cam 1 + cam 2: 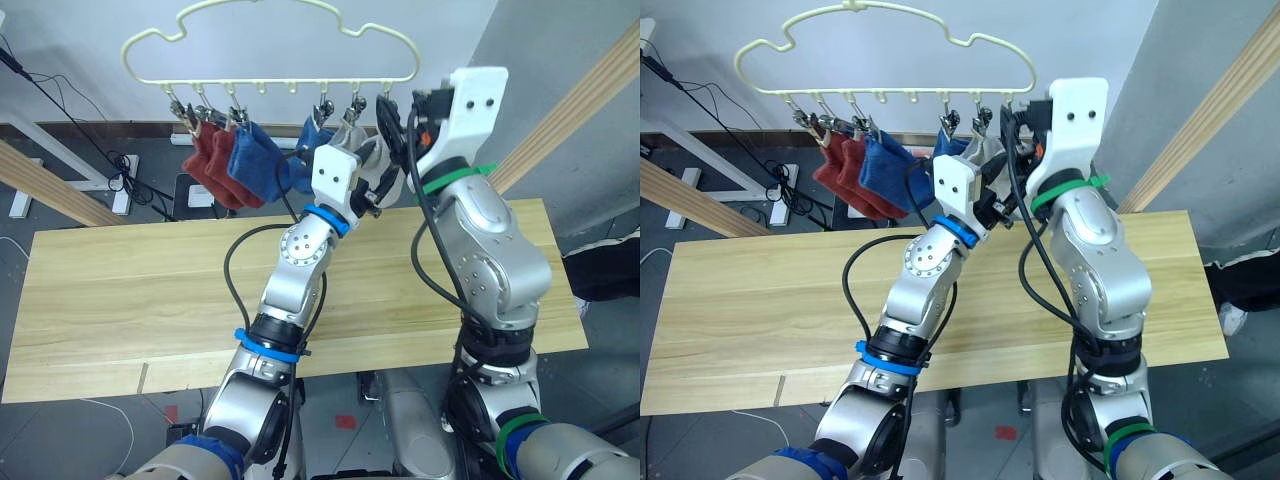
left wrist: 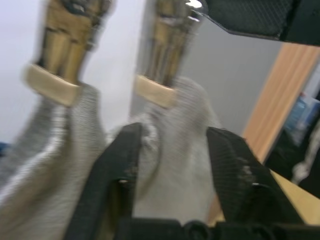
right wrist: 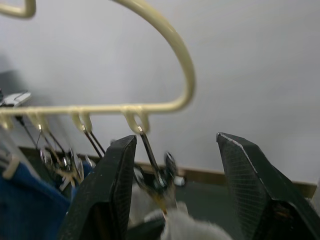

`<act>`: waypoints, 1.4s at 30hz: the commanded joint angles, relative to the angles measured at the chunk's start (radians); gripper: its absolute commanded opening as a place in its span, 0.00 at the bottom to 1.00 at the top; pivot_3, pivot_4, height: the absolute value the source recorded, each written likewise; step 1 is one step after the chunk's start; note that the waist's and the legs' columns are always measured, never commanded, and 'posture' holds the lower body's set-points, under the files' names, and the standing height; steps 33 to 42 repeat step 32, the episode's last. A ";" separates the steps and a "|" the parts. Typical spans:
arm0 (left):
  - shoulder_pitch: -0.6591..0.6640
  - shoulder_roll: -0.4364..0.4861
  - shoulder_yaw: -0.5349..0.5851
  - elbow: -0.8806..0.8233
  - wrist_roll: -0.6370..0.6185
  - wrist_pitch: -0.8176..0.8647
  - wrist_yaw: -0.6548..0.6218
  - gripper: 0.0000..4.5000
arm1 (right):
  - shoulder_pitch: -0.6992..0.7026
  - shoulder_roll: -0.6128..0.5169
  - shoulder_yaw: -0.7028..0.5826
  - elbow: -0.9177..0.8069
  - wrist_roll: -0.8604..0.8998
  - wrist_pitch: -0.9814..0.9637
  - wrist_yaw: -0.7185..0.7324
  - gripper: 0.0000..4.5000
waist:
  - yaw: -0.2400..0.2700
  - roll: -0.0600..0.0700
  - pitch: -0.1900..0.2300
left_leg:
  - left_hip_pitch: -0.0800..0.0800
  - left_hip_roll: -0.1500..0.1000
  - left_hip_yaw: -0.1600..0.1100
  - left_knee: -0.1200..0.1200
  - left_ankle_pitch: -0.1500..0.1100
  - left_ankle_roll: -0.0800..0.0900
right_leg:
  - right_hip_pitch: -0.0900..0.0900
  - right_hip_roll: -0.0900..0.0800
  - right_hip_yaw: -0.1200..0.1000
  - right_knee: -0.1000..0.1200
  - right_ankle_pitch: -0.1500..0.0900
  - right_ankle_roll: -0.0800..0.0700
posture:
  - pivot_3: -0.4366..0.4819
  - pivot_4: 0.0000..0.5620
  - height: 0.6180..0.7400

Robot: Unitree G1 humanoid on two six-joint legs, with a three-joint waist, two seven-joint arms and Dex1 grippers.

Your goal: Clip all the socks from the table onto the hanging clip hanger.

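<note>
The pale yellow clip hanger hangs above the far edge of the table. Two red socks and one blue sock hang from its left clips; another blue sock hangs right of the middle, beside the grey ones. Two light grey socks hang side by side from clips at its right end. My left gripper is raised there, open, with its fingers on either side of the right-hand grey sock. My right gripper is open just beside it, its fingers flanking the end clip that bites the top of a grey sock.
Slanted wooden poles of a frame stand at the left and the right of the table. Cables and a white desk leg lie on the floor behind. The hanger's curved right end passes just above my right fingers.
</note>
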 commanded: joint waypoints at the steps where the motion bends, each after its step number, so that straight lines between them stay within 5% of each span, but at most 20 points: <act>1: 0.074 0.091 -0.053 -0.127 -0.061 0.070 -0.179 0.76 | 0.059 -0.059 -0.016 -0.134 0.038 0.019 0.058 0.59 | -0.001 0.000 0.000 | 0.000 0.000 0.000 0.000 0.000 0.000 | 0.000 0.000 0.000 0.000 0.000 0.000 | 0.35 0.75 1.00; 6: 0.167 0.350 -0.049 -0.249 -0.170 0.128 -0.487 0.99 | 0.202 -0.253 -0.047 -0.249 0.089 0.040 0.202 0.59 | 0.001 0.001 0.000 | 0.001 0.001 0.000 0.000 0.000 -0.001 | 0.000 0.003 0.000 0.001 -0.003 0.005 | 0.36 0.72 1.00; 9: 0.190 0.440 0.010 -0.274 -0.220 0.200 -0.520 0.99 | 0.278 -0.346 -0.084 -0.276 0.142 0.051 0.284 0.59 | 0.004 0.001 -0.003 | 0.001 0.001 -0.001 0.001 0.001 -0.002 | 0.000 0.003 0.000 0.001 -0.003 0.005 | 0.37 0.66 1.00; 16: 0.294 0.653 0.228 -0.308 -0.271 0.322 -0.501 1.00 | 0.405 -0.553 -0.164 -0.281 0.225 0.007 0.485 1.00 | 0.001 0.001 -0.032 | 0.001 -0.001 -0.001 0.000 0.001 -0.002 | 0.000 0.003 -0.001 0.000 -0.003 0.006 | 0.42 0.54 1.00; 22: 0.408 0.822 0.271 -0.288 -0.184 0.414 -0.474 1.00 | 0.495 -0.684 -0.246 -0.221 0.297 -0.089 0.685 1.00 | 0.009 -0.001 -0.079 | 0.001 -0.002 -0.001 0.001 0.001 -0.002 | 0.001 0.003 -0.003 -0.001 -0.003 0.006 | 0.48 0.39 1.00; 31: 0.447 0.837 0.393 -0.212 -0.199 0.323 -0.439 1.00 | 0.598 -0.796 -0.275 -0.121 0.279 -0.220 0.816 1.00 | 0.038 -0.006 -0.175 | 0.004 -0.002 -0.001 0.001 0.000 0.000 | 0.004 0.005 -0.002 -0.002 -0.003 0.006 | 0.52 0.25 1.00; 42: 0.447 0.829 0.398 -0.211 -0.206 0.323 -0.438 1.00 | 0.597 -0.793 -0.269 -0.123 0.279 -0.224 0.811 1.00 | 0.038 -0.006 -0.175 | 0.005 -0.002 -0.001 0.001 0.000 0.000 | 0.005 0.005 -0.002 -0.002 -0.003 0.006 | 0.53 0.24 1.00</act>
